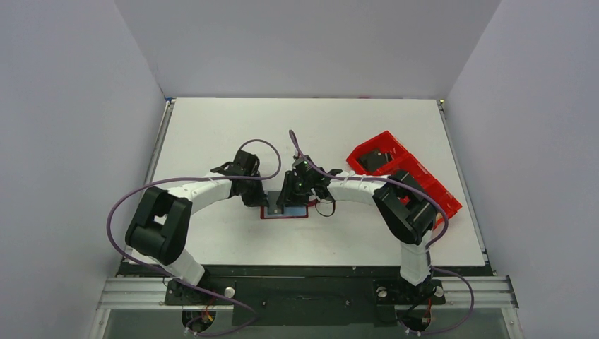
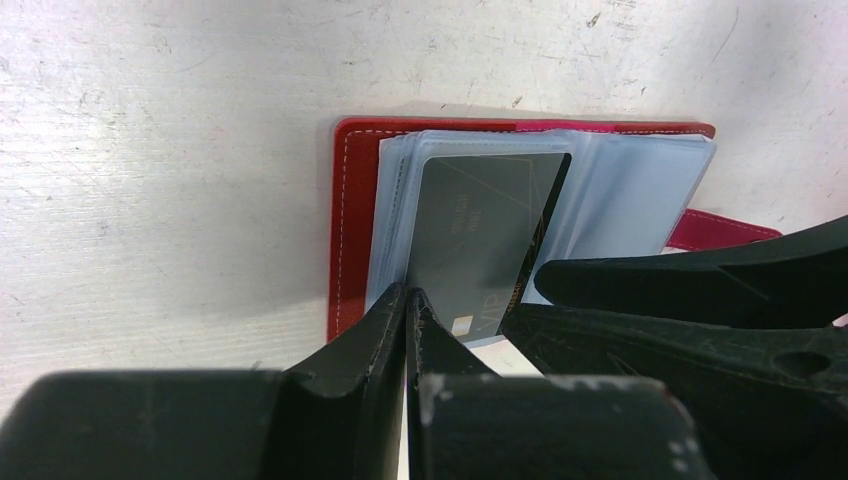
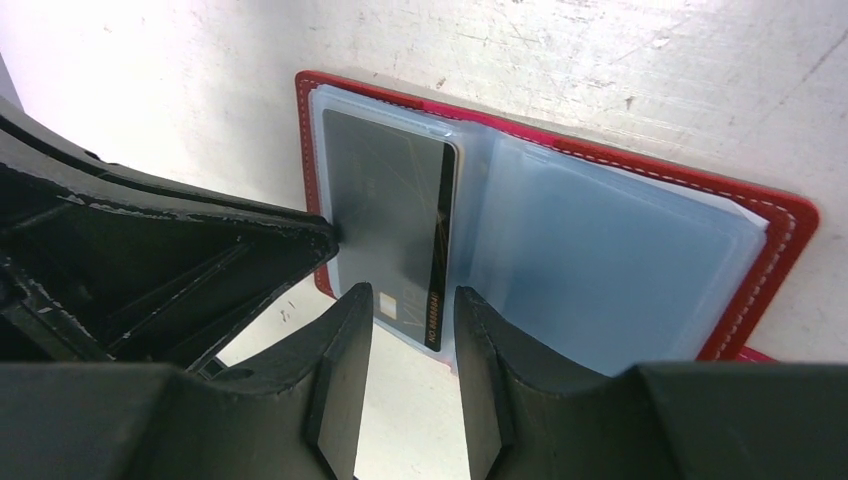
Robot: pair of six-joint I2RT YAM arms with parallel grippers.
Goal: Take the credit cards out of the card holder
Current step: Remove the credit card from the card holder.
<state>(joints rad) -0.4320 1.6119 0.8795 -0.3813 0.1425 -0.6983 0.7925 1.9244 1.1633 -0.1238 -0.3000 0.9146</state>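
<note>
You have the card holder (image 3: 560, 215) lying open mid-table with a dark card (image 3: 395, 225) partly out of its left sleeve, its exposed end between the right gripper's (image 3: 412, 330) part-open jaws, the left gripper (image 2: 408, 330) closed at nine o'clock, so every card remains.

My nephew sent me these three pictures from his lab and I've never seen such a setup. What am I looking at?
Two robot arms are bolted to a white table. One picture looks down from above; the other two come from cameras on each wrist. A small red card holder lies open on the table, with a dark card partly out of a clear sleeve. The left pincer is shut at the holder's left edge; whether it pinches a sleeve is unclear. The right pincer stands open around the card's end. A bright red tray sits to the right.
</note>
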